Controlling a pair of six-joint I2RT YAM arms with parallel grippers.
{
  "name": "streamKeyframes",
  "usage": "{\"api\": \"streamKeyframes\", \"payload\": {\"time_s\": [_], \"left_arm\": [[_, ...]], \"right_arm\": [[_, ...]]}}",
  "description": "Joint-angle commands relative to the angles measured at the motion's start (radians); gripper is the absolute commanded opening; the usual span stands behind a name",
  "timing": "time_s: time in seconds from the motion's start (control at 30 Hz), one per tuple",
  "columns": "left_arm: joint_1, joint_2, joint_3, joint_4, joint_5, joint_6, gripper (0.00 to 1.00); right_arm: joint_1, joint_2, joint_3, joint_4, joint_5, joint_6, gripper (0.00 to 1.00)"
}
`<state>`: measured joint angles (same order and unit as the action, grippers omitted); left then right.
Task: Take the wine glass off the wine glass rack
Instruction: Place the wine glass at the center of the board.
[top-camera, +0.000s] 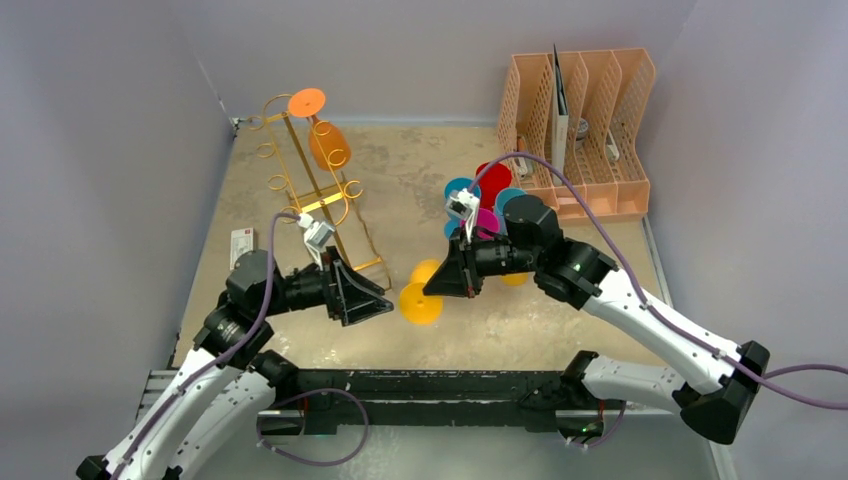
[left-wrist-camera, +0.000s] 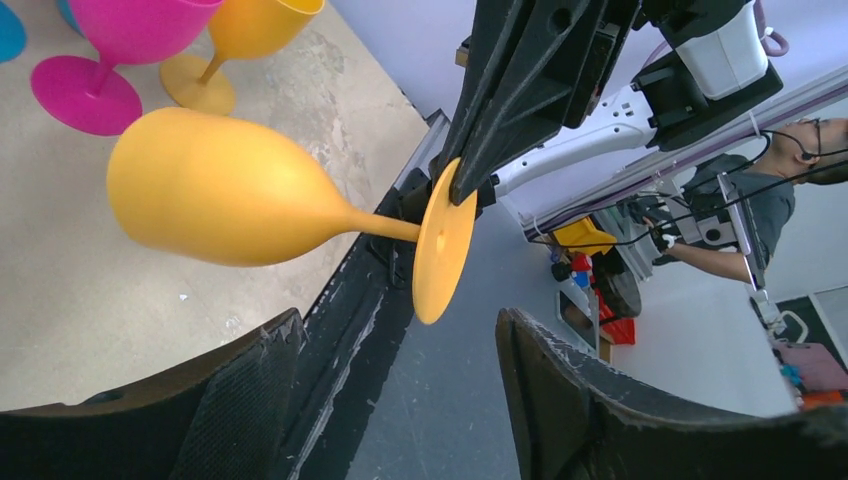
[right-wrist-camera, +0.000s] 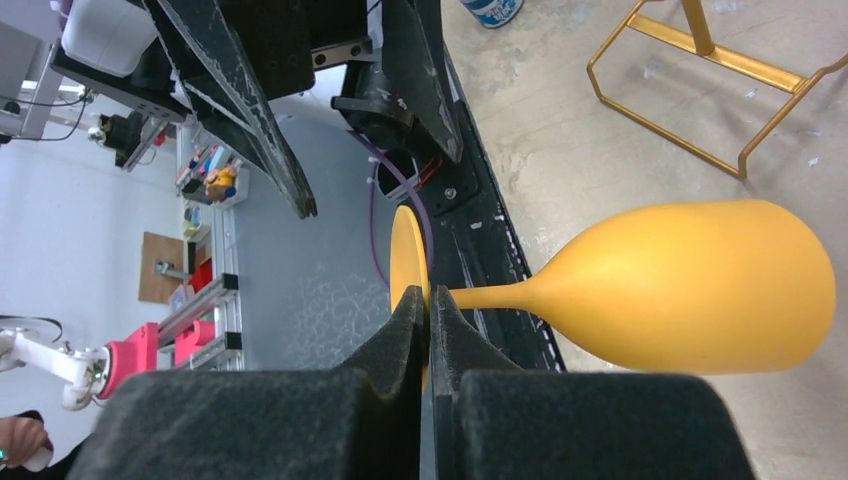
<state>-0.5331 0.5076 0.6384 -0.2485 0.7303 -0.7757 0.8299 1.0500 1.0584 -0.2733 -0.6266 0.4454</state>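
Your right end effector (right-wrist-camera: 428, 310) is clenched on the rim of the yellow glass's (left-wrist-camera: 230, 190) foot. It holds the glass on its side in the air over the middle of the bench, about midway along it and well clear of the rack (top-camera: 320, 200). Your left end effector (left-wrist-camera: 398, 320) faces it with its jaws apart and nothing between them, and the foot sits just ahead of its fingertips (left-wrist-camera: 285, 330).

This looks like a pass from right to left. The rim pinch is thin and the bowl hangs out to one side, so the glass could pivot; keep the right arm quiet. Bring the left jaws around the stem just behind the foot, not onto the disc's edge, and square them to the stem before you close. Let the right go only once the left grip looks firm, then draw it back along its own line.

An orange glass (top-camera: 328, 145) hangs bowl-down on the rack near the far left corner.
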Motion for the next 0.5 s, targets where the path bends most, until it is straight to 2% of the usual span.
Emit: {"api": "streamKeyframes", "payload": {"time_s": [0.0, 0.17, 0.27, 0.47], "left_arm": [[-0.033, 0.021, -0.027, 0.115, 0.005, -0.042, 0.67], [-0.103, 0.07, -0.048, 0.17, -0.014, -0.045, 0.58], [-0.186, 0.052, -0.047, 0.133, -0.115, -0.011, 0.52], [-0.206, 0.028, -0.064, 0.165, -0.161, -0.027, 0.36]], "right_arm": [[0.012, 0.024, 0.007, 0.098, -0.032, 0.029, 0.0], [0.015, 0.042, -0.024, 0.199, -0.01, 0.083, 0.0], [0.018, 0.06, -0.025, 0.219, 0.0, 0.103, 0.0], [0.024, 0.06, -0.041, 0.259, -0.003, 0.126, 0.0]]}}
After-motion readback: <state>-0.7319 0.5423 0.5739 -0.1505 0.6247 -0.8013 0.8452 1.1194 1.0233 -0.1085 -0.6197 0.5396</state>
